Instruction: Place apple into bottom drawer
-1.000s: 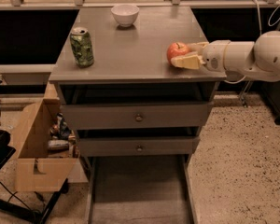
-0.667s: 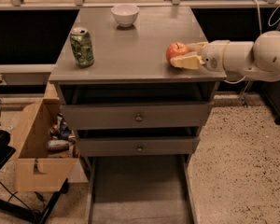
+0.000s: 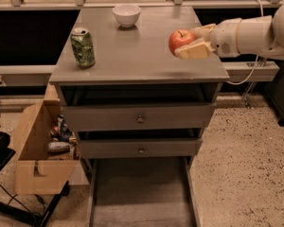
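- Over the right edge of the cabinet top [image 3: 132, 56], the gripper [image 3: 188, 41] stays clamped on the apple [image 3: 180, 40], now raised slightly higher than before.
- The bottom drawer [image 3: 139, 197] remains pulled open below; the green can [image 3: 83, 47] is unmoved.

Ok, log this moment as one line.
gripper: shut on apple, over cabinet top right side | bottom drawer: open, apple not yet inside | green can, white bowl: on top

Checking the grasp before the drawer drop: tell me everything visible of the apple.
The small round red-orange apple, short dark stem up, glossy and whole, sits between the beige fingers of the gripper, which reaches in from the right over the right side of the grey cabinet top. It is clear of the top.
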`<state>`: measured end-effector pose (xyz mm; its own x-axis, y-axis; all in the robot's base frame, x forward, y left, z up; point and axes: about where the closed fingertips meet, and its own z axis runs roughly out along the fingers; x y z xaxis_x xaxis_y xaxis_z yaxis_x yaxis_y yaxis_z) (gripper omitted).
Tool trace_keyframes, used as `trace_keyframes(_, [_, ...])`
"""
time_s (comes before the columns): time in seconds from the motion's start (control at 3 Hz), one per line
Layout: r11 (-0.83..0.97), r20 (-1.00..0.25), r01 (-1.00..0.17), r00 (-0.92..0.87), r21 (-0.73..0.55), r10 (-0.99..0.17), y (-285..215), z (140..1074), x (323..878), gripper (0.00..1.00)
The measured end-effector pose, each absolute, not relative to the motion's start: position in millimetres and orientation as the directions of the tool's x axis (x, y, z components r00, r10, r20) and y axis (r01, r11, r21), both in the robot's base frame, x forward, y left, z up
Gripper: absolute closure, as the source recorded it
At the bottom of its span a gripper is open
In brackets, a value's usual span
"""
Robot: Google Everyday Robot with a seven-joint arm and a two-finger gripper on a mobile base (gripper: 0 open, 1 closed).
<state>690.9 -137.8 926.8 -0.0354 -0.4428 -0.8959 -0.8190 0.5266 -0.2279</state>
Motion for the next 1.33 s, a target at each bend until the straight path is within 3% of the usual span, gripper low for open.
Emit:
trace_keyframes(0.33, [0.498, -0.865, -0.831, -0.04, -0.249, -0.5, -152, 941, 639, 1.0])
trace_keyframes(0.67, [0.519, -0.836, -0.836, -0.149, -0.179, -0.528, -189, 890, 585, 1.0])
trace_keyframes(1.33, [0.564, -0.787, -0.823, -0.396, 0.075, -0.473, -220, 714, 501, 1.0])
